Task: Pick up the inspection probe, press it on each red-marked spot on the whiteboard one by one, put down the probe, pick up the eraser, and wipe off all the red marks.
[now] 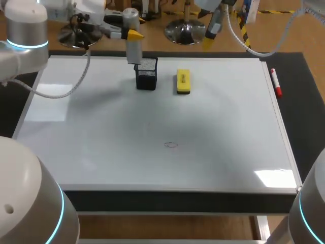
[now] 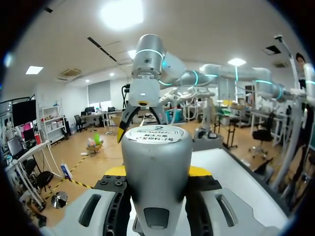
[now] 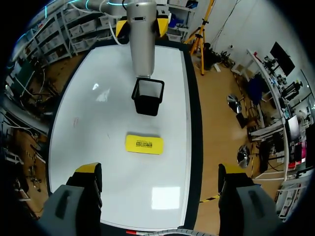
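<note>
Over the far edge of the whiteboard (image 1: 91,147), left of its middle, the left gripper (image 1: 133,35) is clamped on the inspection probe (image 1: 133,51), with one yellow-tipped finger on each side of the barrel. The probe is a grey, smooth-sided cylinder held upright. Its lower end is at the mouth of the black mesh holder (image 1: 147,75); whether it is inside the holder cannot be told. The probe is judged rigid and of moderate weight. The smooth barrel may slip under side load, so the grip belongs across the barrel, with pressing force directed along its axis. The right gripper (image 3: 159,171) is beyond the far edge, right of the middle, with its fingers wide apart and nothing between them. The yellow eraser (image 1: 183,82) lies flat on the board just right of the holder. It is judged light with a soft wiping face, and is best taken across its narrow sides. A faint oval mark (image 1: 171,145) shows near the board's middle, well apart from the probe; it is reddish.
</note>
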